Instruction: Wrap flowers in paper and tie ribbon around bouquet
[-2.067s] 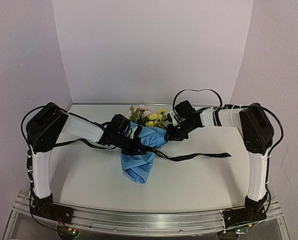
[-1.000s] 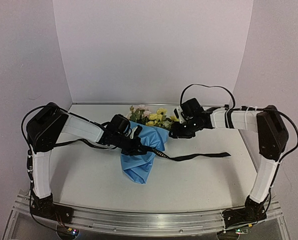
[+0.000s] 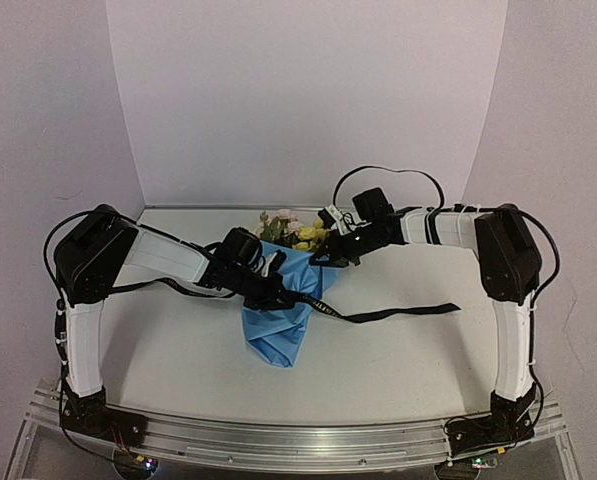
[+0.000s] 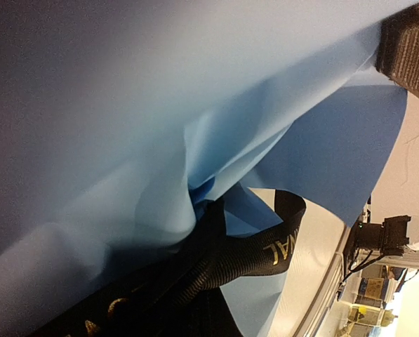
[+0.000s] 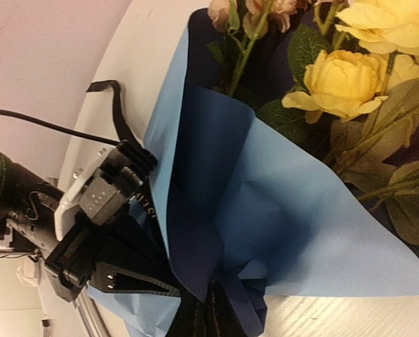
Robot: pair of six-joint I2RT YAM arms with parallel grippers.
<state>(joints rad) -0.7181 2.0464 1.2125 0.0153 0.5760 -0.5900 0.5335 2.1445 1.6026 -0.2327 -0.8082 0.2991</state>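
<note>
Blue paper [image 3: 278, 335] against closed L hand [image 3: 276, 293], at ribbon [image 3: 398, 313]; R hand [image 3: 320, 260] closed beside flowers [image 3: 288, 225].

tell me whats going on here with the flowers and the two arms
Two robot arms are working on flowers on a white table. The blooms already sit in a light blue paper cone. The left claw is shut on the paper cone at its narrow waist, where a black ribbon crosses it. The ribbon's long end trails loose to the right, with no knot visible. The right claw is shut at the cone's upper edge; whether it has pinched anything isn't clear.
</note>
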